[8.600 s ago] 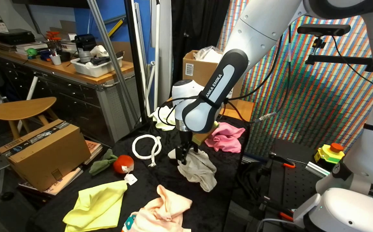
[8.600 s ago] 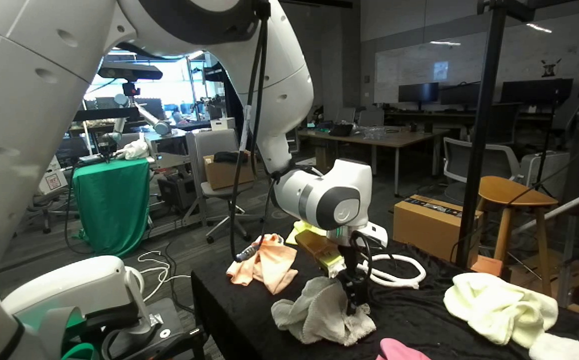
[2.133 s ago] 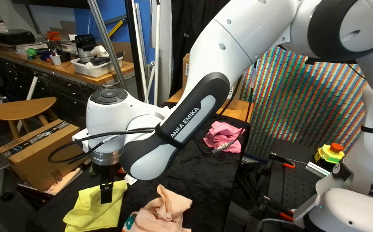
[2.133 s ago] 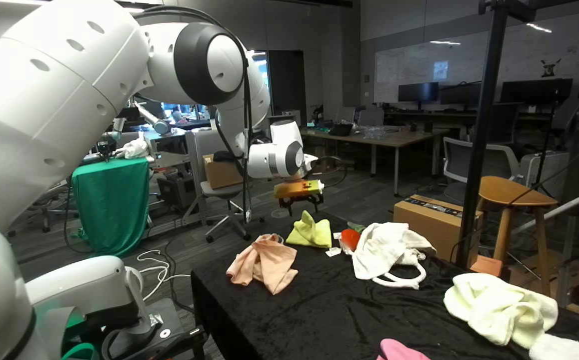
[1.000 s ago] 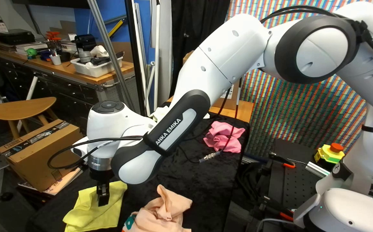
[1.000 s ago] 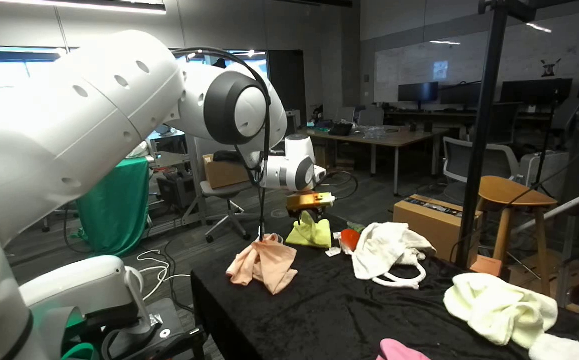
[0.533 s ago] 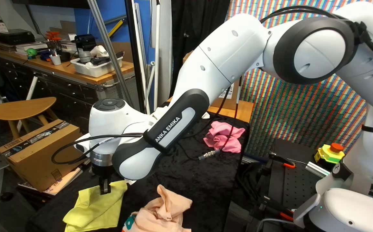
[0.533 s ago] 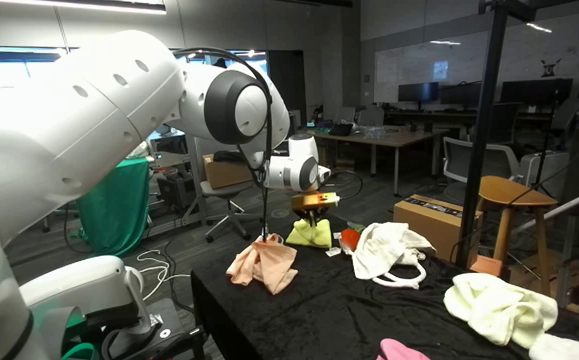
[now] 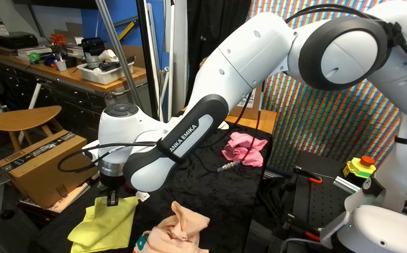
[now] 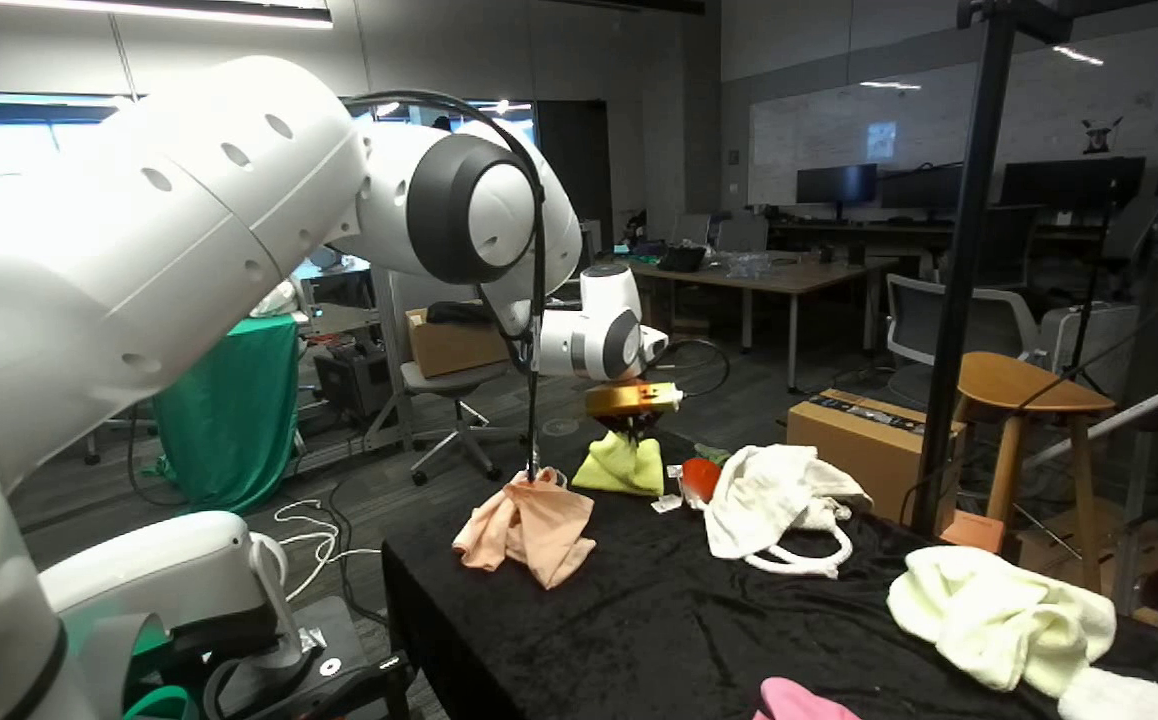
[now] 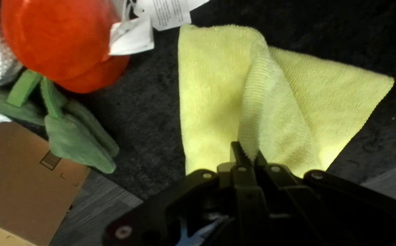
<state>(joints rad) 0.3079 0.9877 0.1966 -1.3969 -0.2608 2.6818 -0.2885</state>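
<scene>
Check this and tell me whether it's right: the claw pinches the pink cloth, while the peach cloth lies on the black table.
The cloth's colour is wrong: the wrist view shows the claw pinching a fold of the yellow cloth. The rest stands: the peach cloth lies on the black table.

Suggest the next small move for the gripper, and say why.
Probably a slow, straight lift: the gripper is shut on a raised fold of the yellow cloth, while the cloth's outer parts lie on the black table cover, so a gentle raise should show whether the pinch holds.
</scene>
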